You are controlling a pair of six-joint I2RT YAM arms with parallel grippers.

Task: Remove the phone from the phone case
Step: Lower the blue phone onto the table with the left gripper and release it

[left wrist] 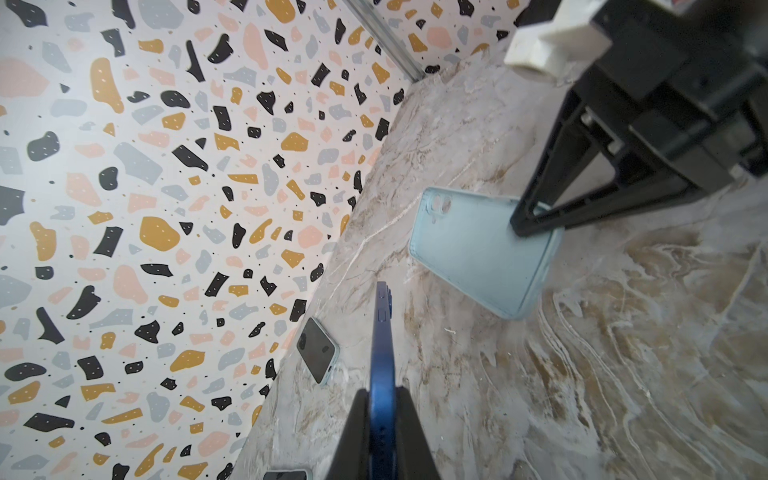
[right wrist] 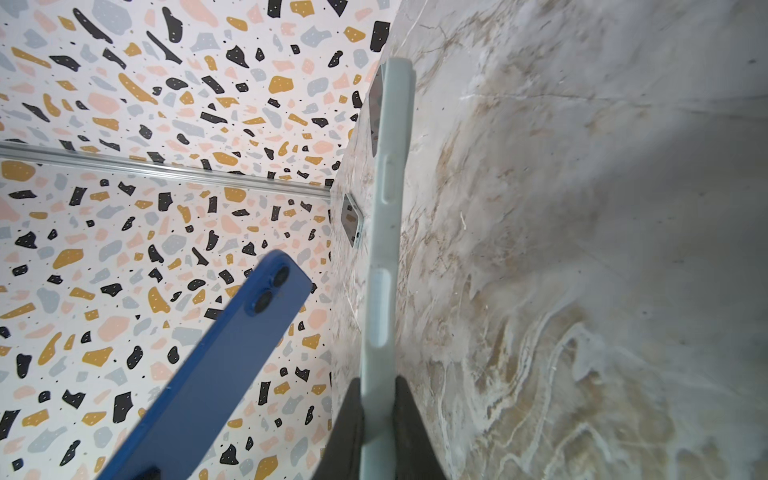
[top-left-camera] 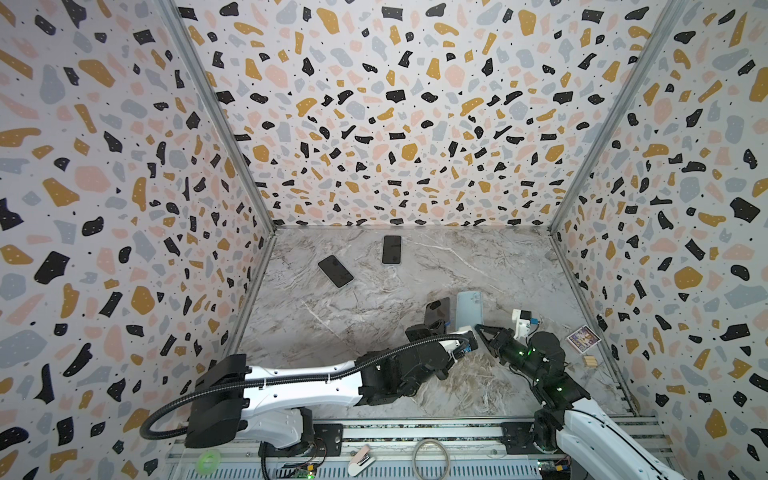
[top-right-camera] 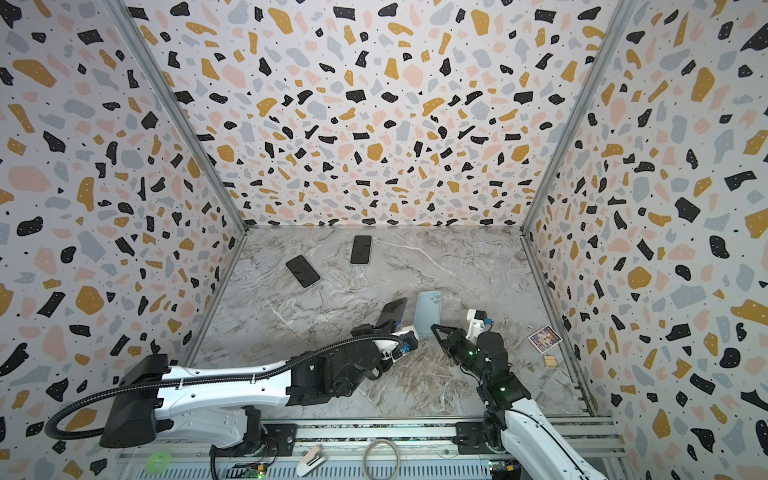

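Left gripper (left wrist: 382, 401) is clamping the blue phone (left wrist: 382, 332) across its faces, holding it clear, just beside the phone case (right wrist: 384, 249). Right gripper (right wrist: 378, 395) is pinching that case's end. Phone appearing rigid, slick, breakable; case light, pliable: firm end grips advised.

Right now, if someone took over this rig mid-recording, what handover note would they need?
Left gripper: fingers shut on the dark blue slab phone.
Right gripper: fingers shut on the pale blue-green soft phone case, which is empty, held at the end away from its camera cut-out.
Phone and case are apart, side by side over the grey marble table. Two other dark-screened phones lie flat at the far left.
Done: the phone is out of the case.
Left: probably only setting both down.
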